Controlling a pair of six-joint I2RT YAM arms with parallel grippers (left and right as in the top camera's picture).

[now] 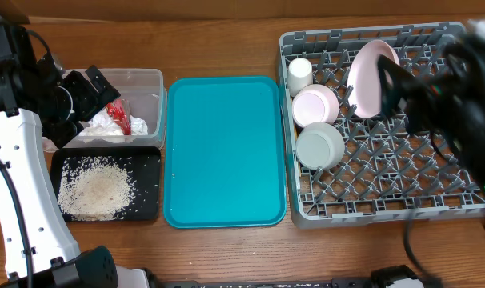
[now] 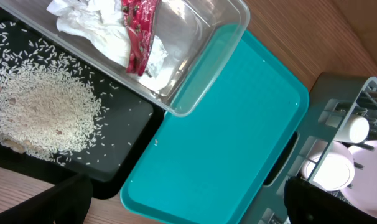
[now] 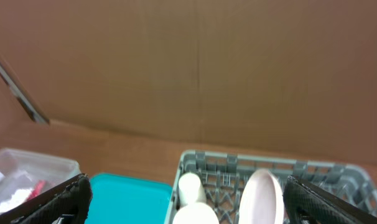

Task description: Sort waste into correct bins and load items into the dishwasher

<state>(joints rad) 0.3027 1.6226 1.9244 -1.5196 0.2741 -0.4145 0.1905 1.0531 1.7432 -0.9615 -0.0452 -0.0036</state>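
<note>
Both pairs of fingers stand wide apart and hold nothing. The left gripper (image 1: 89, 86) hangs over the near end of the clear tub (image 1: 150, 78), with its fingers (image 2: 48, 202) dark at the bottom of the wrist view. The right gripper (image 1: 398, 88) is blurred above the dish rack (image 1: 386, 204), close to the pink plate (image 1: 369, 76).

The waste looks sorted. The napkin (image 1: 105, 122) and red wrapper (image 1: 119, 114) lie in the tub, and the rice (image 1: 94, 190) is heaped in the black tray (image 1: 149, 160). The plate stands on edge among the pegs. The cup (image 1: 299, 76) and two bowls (image 1: 315, 104) (image 1: 320, 144) sit in the rack beside it. To my eye little or nothing remains to be done.

The risks now come from the arms themselves. The plate only leans, so a brush from the right fingers (image 3: 58, 199) on the way out could tip it onto the bowls. On the left, catching the tub's rim could drag it across the black tray, which touches it, and stray grains lie near that tray's edge. Paper and plastic share one tub, and I cannot tell whether that counts as correct.

The teal tray (image 1: 226, 152) lies bare between the bins and the rack. A cardboard wall (image 3: 195, 74) closes the far side of the table (image 1: 226, 256).
</note>
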